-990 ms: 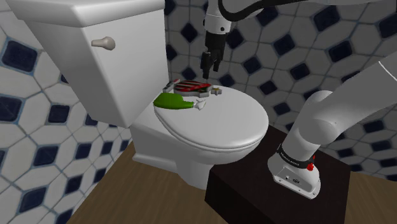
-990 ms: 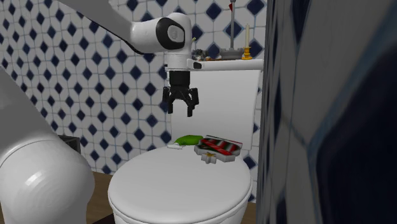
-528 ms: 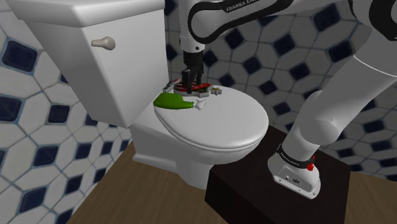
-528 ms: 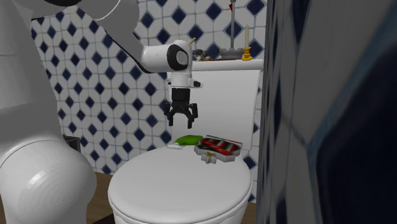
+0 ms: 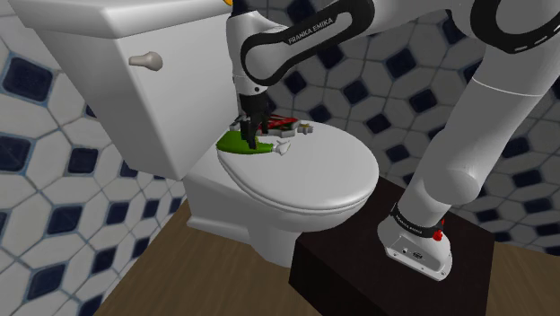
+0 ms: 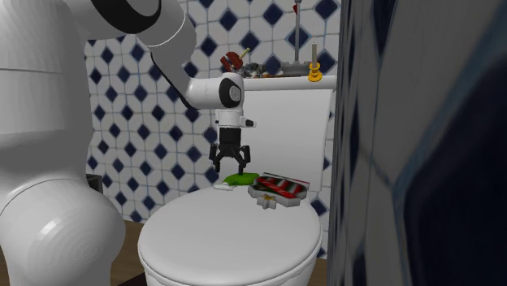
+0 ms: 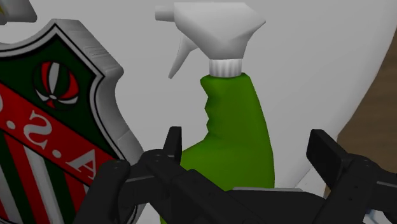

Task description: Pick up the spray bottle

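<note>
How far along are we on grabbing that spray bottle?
Approach looks done: the gripper hangs right over the green spray bottle lying on the toilet lid. In hand: the grasp, jaws open either side of its body, not clasping it. Left: close on the bottle and lift it off the lid.

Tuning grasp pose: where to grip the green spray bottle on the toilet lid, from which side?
Mid-body of the spray bottle, from straight above: it lies flat, both flanks free, and the open gripper straddles it. Skip the trigger head.
</note>
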You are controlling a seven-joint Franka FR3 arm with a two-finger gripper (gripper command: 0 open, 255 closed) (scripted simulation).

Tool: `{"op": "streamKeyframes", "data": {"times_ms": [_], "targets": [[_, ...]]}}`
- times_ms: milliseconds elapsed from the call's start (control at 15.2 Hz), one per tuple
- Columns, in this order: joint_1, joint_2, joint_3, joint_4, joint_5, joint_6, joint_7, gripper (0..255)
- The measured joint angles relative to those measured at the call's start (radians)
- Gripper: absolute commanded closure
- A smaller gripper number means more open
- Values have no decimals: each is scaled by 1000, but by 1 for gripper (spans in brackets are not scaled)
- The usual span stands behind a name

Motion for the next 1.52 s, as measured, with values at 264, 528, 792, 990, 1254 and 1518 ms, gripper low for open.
{"op": "streamKeyframes", "data": {"times_ms": [264, 528, 792, 990, 1254, 1518], "targets": [[0, 25, 0, -28, -7, 52, 4, 0], [0, 23, 0, -40, -7, 61, 4, 255], [0, 23, 0, -40, -7, 62, 4, 255], [0, 24, 0, -39, -7, 62, 4, 255], [0, 6, 0, -16, -2, 22, 1, 255], [-1, -15, -1, 15, 4, -29, -4, 255]]}}
